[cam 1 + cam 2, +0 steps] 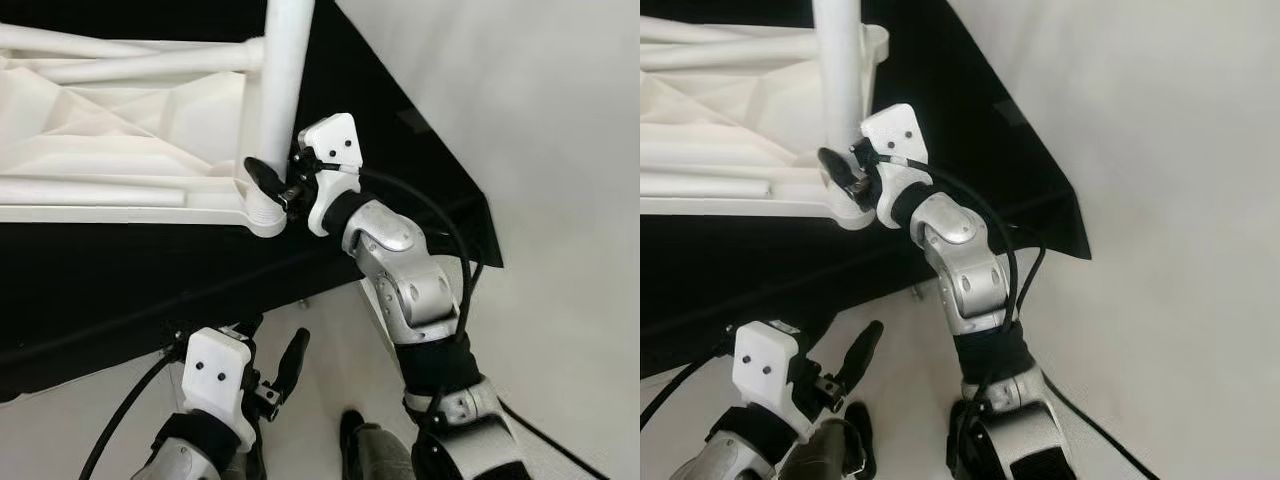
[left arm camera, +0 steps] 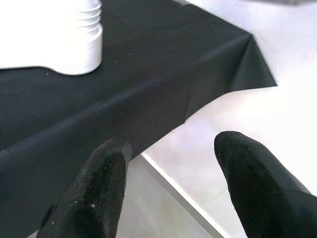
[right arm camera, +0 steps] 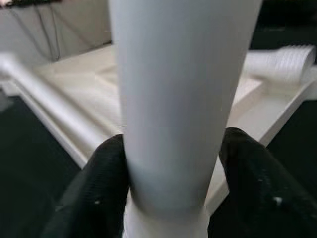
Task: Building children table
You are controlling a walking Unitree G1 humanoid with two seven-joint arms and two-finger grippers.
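A white children's table top (image 1: 100,130) lies upside down on a black-covered surface (image 1: 150,280). One white leg (image 1: 285,80) stands upright in its near right corner socket (image 1: 262,210). My right gripper (image 1: 272,180) is shut on this leg just above the socket; in the right wrist view the leg (image 3: 178,99) fills the gap between both fingers (image 3: 99,188). My left gripper (image 1: 272,350) hangs open and empty below the surface's front edge, apart from the table. In the left wrist view its fingertips (image 2: 109,163) point at the cloth edge, with the ribbed socket (image 2: 86,39) beyond.
Two loose white legs (image 1: 120,65) (image 1: 90,195) lie across the upturned top, and one with a threaded end (image 3: 287,62) shows behind the held leg. The black cloth ends in a corner (image 1: 490,230) at my right. Pale floor (image 1: 560,150) lies beyond it.
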